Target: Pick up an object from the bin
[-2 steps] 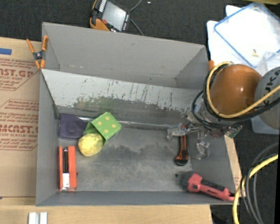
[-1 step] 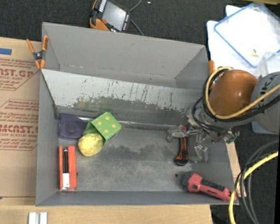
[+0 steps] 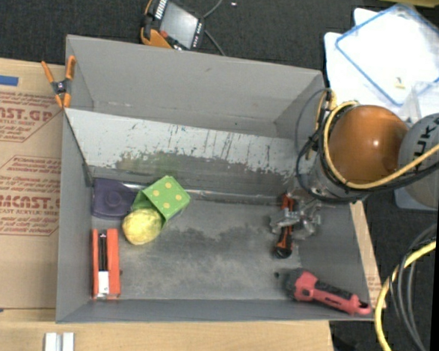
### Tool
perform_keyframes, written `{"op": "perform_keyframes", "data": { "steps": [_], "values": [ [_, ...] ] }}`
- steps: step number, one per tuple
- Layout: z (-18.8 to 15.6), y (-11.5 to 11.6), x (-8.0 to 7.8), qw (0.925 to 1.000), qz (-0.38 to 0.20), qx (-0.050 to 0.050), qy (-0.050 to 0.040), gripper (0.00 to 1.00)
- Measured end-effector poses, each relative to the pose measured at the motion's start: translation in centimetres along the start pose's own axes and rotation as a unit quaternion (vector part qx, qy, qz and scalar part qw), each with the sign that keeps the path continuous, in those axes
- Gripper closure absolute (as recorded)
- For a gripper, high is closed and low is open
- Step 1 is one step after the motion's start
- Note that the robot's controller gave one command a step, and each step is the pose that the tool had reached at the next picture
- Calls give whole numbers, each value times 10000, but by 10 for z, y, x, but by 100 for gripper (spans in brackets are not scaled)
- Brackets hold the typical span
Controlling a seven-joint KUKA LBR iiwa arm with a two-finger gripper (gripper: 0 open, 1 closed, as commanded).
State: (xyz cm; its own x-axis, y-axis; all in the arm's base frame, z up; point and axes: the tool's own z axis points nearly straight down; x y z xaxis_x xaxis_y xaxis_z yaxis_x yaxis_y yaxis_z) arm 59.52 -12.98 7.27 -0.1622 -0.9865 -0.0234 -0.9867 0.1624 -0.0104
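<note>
1. Orange wrist cover (image 3: 364, 144): the part of the arm nearest the lens. It sits over the right end of the bin (image 3: 210, 88) because the arm reaches in from that side.
2. Gripper (image 3: 291, 227): it hangs low beneath the cover, over an orange-and-black tool on the floor. You cannot tell whether it is apart or together, and nothing can be seen clamped in it.
3. Red-handled tool (image 3: 324, 293): by nearness, your second-likeliest pick. It lies flat just beside the gripper, toward the front wall and apart from it. Its black tip points back at the gripper and its handle runs off toward the corner. Lying alone, it should leave you room to close on it.
4. Yellow ball (image 3: 142, 226), green dotted block (image 3: 165, 197) and purple piece (image 3: 111, 199): these are well apart from the gripper, across the open floor. They are huddled touching one another against the back slope, so a grasp there would probably jostle the neighbours.
5. Orange stapler-like bar (image 3: 105, 263): farthest from the gripper, lying along the opposite end wall. The wall would likely crowd any approach.
</note>
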Motion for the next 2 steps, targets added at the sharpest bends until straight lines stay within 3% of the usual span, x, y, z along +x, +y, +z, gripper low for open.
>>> {"op": "perform_keyframes", "data": {
  "steps": [2],
  "values": [
    [-9, -1, -1, 10000, 18, 6, -16, 100]
  ]
}}
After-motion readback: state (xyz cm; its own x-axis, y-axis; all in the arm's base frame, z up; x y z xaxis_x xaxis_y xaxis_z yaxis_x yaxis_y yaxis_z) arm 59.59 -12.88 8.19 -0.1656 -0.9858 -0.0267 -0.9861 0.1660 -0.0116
